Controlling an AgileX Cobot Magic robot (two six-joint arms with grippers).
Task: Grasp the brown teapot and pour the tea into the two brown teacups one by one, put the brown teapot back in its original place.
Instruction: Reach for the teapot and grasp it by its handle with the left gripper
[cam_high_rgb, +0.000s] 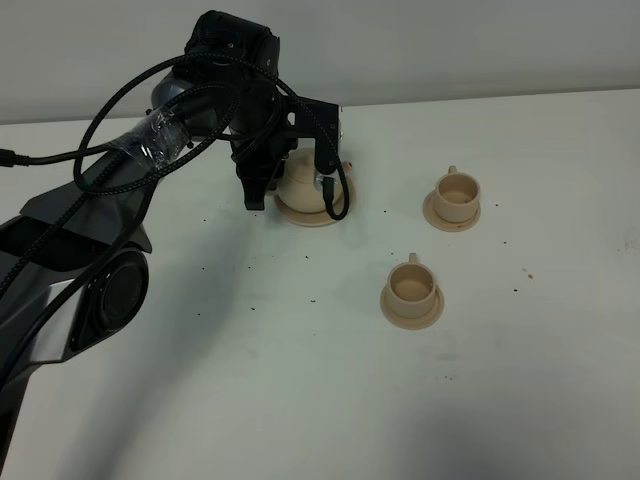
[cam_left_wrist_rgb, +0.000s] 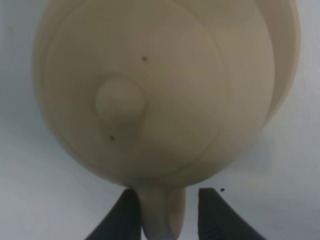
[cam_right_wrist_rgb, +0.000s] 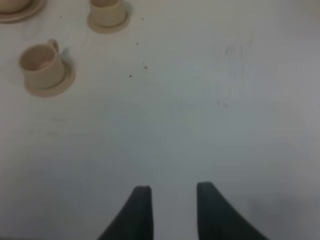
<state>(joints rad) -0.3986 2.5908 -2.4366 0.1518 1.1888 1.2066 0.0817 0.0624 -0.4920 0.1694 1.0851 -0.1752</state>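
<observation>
The brown teapot (cam_high_rgb: 300, 185) sits on its wide round saucer, the original place (cam_high_rgb: 312, 217), at the back middle of the table. My left gripper (cam_high_rgb: 290, 190) hangs over it and covers part of it. In the left wrist view the teapot (cam_left_wrist_rgb: 160, 85) fills the frame, and my left gripper (cam_left_wrist_rgb: 167, 192) stands open with the loop handle (cam_left_wrist_rgb: 162, 217) between its fingers and a small gap on one side. The two brown teacups (cam_high_rgb: 457, 193) (cam_high_rgb: 410, 285) stand on small saucers to the right. My right gripper (cam_right_wrist_rgb: 172, 192) is open over bare table, far from the teacups (cam_right_wrist_rgb: 42, 62) (cam_right_wrist_rgb: 106, 11).
The white table (cam_high_rgb: 300, 380) carries scattered dark specks. The left arm and its black cables (cam_high_rgb: 110, 170) stretch across the left side of the exterior view. The right arm does not show in that view.
</observation>
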